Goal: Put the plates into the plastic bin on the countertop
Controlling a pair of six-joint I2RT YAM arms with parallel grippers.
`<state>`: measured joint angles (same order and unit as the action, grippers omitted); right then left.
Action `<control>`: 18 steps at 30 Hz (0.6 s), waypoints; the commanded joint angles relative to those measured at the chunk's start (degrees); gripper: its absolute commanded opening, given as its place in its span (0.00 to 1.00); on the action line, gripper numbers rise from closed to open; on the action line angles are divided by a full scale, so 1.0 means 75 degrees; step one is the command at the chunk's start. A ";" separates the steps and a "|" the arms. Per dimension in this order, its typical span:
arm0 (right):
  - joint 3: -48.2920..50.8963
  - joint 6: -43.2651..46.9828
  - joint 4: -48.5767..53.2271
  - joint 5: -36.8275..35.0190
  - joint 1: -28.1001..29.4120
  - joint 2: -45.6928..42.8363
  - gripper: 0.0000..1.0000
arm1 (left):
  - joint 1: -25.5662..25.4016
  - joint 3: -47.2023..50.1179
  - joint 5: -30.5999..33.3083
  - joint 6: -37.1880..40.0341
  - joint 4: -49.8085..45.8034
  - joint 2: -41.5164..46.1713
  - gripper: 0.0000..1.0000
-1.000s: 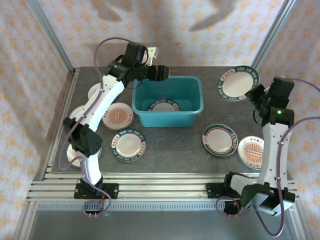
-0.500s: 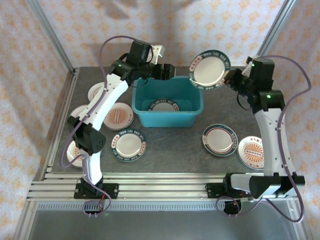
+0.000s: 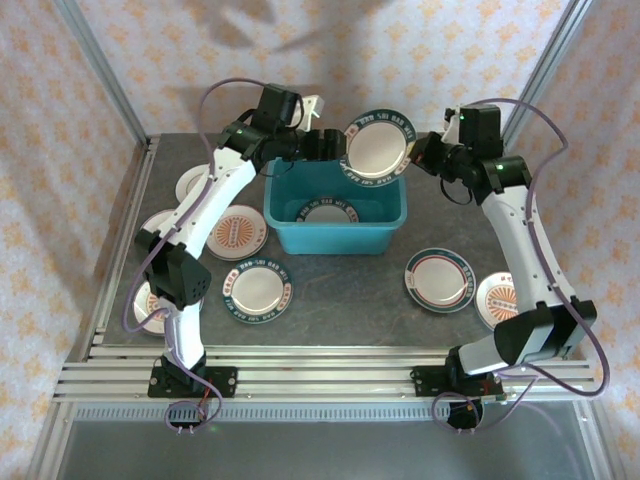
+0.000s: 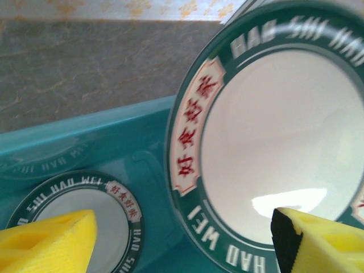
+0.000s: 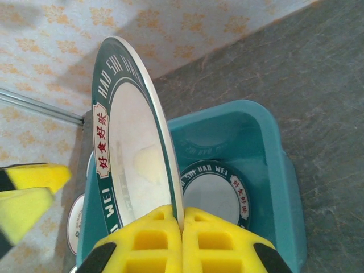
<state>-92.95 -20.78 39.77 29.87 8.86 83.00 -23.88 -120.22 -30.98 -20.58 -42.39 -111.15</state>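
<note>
My right gripper (image 3: 417,156) (image 5: 181,227) is shut on the rim of a dark green-rimmed plate (image 3: 378,147) (image 5: 131,148), held on edge over the back of the teal plastic bin (image 3: 335,232) (image 5: 273,165). One similar plate (image 3: 329,211) (image 5: 213,196) (image 4: 74,222) lies flat on the bin's floor. My left gripper (image 3: 333,145) (image 4: 182,250) hangs open over the bin's back left. The held plate (image 4: 273,131) stands close in front of it, not between its fingers (image 4: 51,242).
On the countertop (image 3: 340,305) lie more plates: a green-rimmed one (image 3: 257,291), a red-orange one (image 3: 235,232), a teal-rimmed one (image 3: 439,279), another red-orange one (image 3: 500,302), and others partly under the left arm (image 3: 155,228). Aluminium rails (image 3: 330,375) line the near edge.
The right arm has lifted the green-rimmed plate from the back right corner and swung it left, over the bin. The left gripper has shifted slightly and stays open.
</note>
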 commanded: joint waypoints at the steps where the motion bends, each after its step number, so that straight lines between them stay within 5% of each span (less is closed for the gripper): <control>1: -0.0414 -0.0007 -0.0600 0.0419 0.0101 0.0058 0.00 | 0.0067 0.0192 -0.0223 -0.0272 0.0207 -0.0074 0.82; 9: -0.0534 -0.0052 -0.0645 0.0783 0.0195 0.0324 0.00 | 0.0067 0.0201 -0.0580 -0.0748 0.0487 -0.0214 0.79; 18: -0.0417 -0.0076 -0.0626 0.0887 0.0204 0.0395 0.00 | 0.0070 0.0273 -0.0673 -0.0772 0.0402 -0.0227 0.61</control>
<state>-94.52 -20.95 37.93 34.92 10.09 86.39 -23.38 -118.65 -34.68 -25.96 -40.82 -112.31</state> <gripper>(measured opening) 0.045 0.616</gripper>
